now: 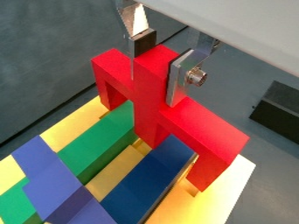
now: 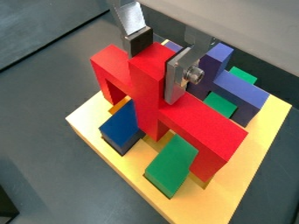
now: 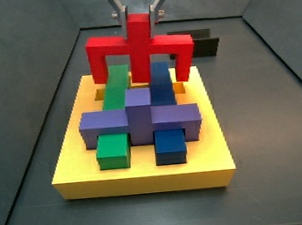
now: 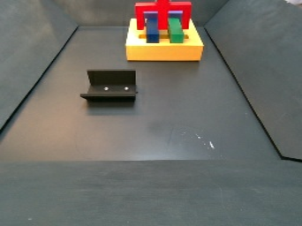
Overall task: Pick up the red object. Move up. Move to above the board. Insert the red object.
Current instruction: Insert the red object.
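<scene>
The red object (image 1: 176,118) is a fork shape with three legs down, and my gripper (image 1: 160,59) is shut on its upright stub. In both wrist views the dark pads press the stub's two sides, and the gripper (image 2: 158,59) holds the red object (image 2: 176,118) level. The red object (image 3: 141,47) stands over the far end of the yellow board (image 3: 146,170), straddling the green and blue blocks. Its legs reach down close to the board's top; I cannot tell whether they sit in the orange slots. The gripper (image 3: 138,10) comes down from above. The far side view shows the red object (image 4: 163,13) on the board (image 4: 165,51).
The board carries a purple block (image 3: 141,120), green blocks (image 3: 111,148) and blue blocks (image 3: 170,143). The dark fixture (image 4: 109,86) stands on the grey floor away from the board and shows in a wrist view as the fixture (image 1: 281,107). Grey walls ring the floor.
</scene>
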You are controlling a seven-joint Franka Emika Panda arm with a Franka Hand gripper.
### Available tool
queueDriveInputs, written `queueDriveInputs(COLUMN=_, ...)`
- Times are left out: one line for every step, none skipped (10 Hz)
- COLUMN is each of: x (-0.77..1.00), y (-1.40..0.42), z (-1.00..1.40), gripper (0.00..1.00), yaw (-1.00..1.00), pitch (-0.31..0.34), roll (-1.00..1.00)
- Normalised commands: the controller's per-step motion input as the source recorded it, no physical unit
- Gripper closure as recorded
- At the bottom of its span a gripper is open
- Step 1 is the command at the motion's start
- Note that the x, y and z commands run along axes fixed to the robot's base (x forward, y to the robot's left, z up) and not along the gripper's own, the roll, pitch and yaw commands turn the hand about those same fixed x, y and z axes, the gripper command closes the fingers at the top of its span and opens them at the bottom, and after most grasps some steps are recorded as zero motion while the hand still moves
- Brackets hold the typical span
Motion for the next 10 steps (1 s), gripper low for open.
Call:
queueDriveInputs(x=0.0, y=-0.06, z=-0.06, gripper=1.0, yaw=0.0, pitch=-0.001, roll=0.05)
queueDriveInputs(x=0.0, y=0.01, z=0.02, gripper=1.0, yaw=0.0, pitch=0.0, roll=0.0)
queueDriveInputs(x=-0.04, y=0.12, z=0.24, gripper=1.0, yaw=0.0, pitch=0.0, roll=-0.04)
queueDriveInputs(x=0.0, y=0.01, z=0.26, gripper=1.0, yaw=0.03, pitch=0.0, roll=-0.04)
queueDriveInputs(x=0.0, y=0.0, z=0.0, gripper=1.0, yaw=0.01, pitch=0.0, roll=0.0)
queueDriveInputs(x=0.0, y=0.0, z=-0.07, gripper=1.0, yaw=0.0, pitch=-0.071, roll=0.0)
queueDriveInputs(x=0.0, y=0.0, z=-0.16, gripper=1.0, yaw=0.0, pitch=-0.1, roll=0.0)
queueDriveInputs(x=-0.12, y=0.0, z=-0.21, gripper=1.0, yaw=0.0, pitch=-0.147, roll=0.0)
queueDriveInputs(x=-0.11, y=0.0, z=-0.17, gripper=1.0, yaw=0.0, pitch=-0.13, roll=0.0)
queueDriveInputs(x=-0.04, y=0.0, z=-0.09, gripper=1.0, yaw=0.0, pitch=-0.09, roll=0.0)
